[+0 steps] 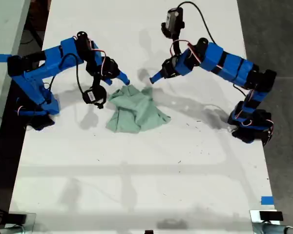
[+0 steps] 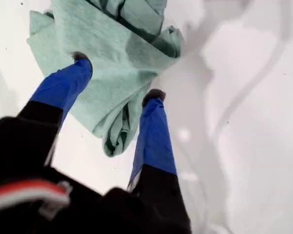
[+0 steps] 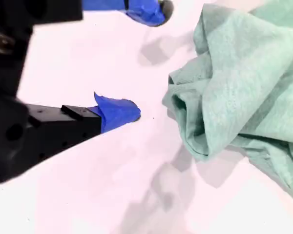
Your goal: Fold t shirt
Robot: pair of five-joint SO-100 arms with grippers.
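Note:
The t shirt (image 1: 136,111) is a pale mint-green cloth, crumpled in a heap at the middle of the white table (image 1: 136,185). My first gripper (image 1: 155,77) belongs to the arm on the exterior view's right and is at the heap's far right edge. In the first wrist view it (image 2: 117,75) is open, with both fingertips over a folded edge of the t shirt (image 2: 122,44); contact cannot be told. My second gripper (image 1: 121,77), on the exterior view's left, is open (image 3: 144,61) over bare table. One fingertip (image 3: 129,113) is close beside the t shirt (image 3: 239,83), apart from it.
The arm bases stand at the table's side edges in the exterior view, one on the left (image 1: 39,109), one on the right (image 1: 251,129). Blue tape (image 1: 267,200) marks the near right edge. Dark floor lies past the right edge, and a grey surface (image 1: 5,29) past the left.

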